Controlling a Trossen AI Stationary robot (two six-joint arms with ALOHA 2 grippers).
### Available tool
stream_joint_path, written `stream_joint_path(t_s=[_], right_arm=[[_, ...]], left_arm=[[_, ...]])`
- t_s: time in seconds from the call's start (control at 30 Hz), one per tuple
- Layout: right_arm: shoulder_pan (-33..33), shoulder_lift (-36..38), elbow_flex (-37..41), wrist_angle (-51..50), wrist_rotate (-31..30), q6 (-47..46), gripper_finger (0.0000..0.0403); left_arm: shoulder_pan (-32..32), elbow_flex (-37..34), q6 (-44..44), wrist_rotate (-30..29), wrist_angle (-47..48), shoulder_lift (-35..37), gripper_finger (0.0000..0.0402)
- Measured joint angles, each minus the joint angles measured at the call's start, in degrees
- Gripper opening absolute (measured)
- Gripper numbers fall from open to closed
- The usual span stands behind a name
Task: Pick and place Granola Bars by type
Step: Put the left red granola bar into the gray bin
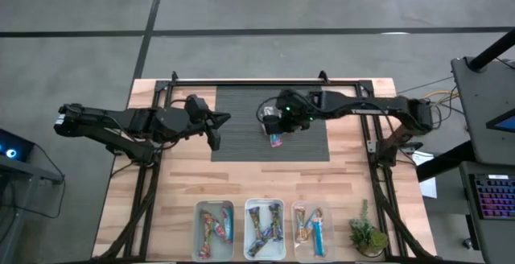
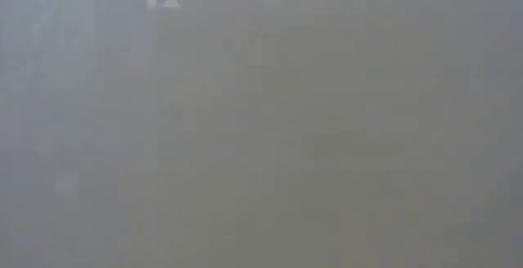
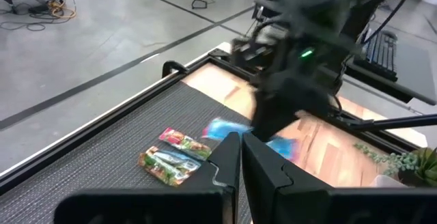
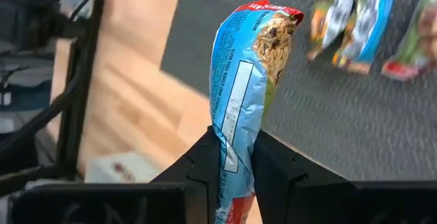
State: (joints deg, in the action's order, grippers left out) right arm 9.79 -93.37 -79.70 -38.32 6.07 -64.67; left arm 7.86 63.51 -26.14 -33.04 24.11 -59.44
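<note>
My right gripper (image 1: pixel 276 134) is over the dark mat (image 1: pixel 241 143) and is shut on a blue-wrapped granola bar (image 4: pixel 242 80), which also shows blurred in the left wrist view (image 3: pixel 225 130). A few more granola bars (image 3: pixel 174 157) lie flat on the mat beneath and beside it (image 4: pixel 355 19). My left gripper (image 1: pixel 216 132) hangs shut over the mat's left part, holding nothing (image 3: pixel 240 152). The low view shows only grey haze. My right gripper pinches the blue bar between its two fingers, on the wrapper's flat faces near the middle. The fingers slant downward and lie across the bar. The rest of the bar sticks out on both sides of the fingers, its ends free and clear of the mat.
Three clear bins (image 1: pixel 198 216) (image 1: pixel 246 214) (image 1: pixel 294 216) stand in a row at the near edge, each holding several bars. A small green plant (image 1: pixel 368 236) stands to their right. Black frame rails (image 1: pixel 265 80) run along the table's far edge and sides.
</note>
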Motion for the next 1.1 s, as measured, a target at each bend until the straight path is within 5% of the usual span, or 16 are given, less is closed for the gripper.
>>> stream_joint_path(t_s=[0.5, 1.1], right_arm=[[-15.5, 9.0, 0.1, -5.3, -1.5, -13.7, 0.0061], [-28.7, 5.3, 0.1, -3.5, -12.3, -21.7, 0.0061]], left_arm=[[0.0, 0.1, 1.9, 0.0, -0.1, 0.0, 0.0000], [0.0, 0.3, 1.9, 0.2, -0.1, 0.0, 0.0000]])
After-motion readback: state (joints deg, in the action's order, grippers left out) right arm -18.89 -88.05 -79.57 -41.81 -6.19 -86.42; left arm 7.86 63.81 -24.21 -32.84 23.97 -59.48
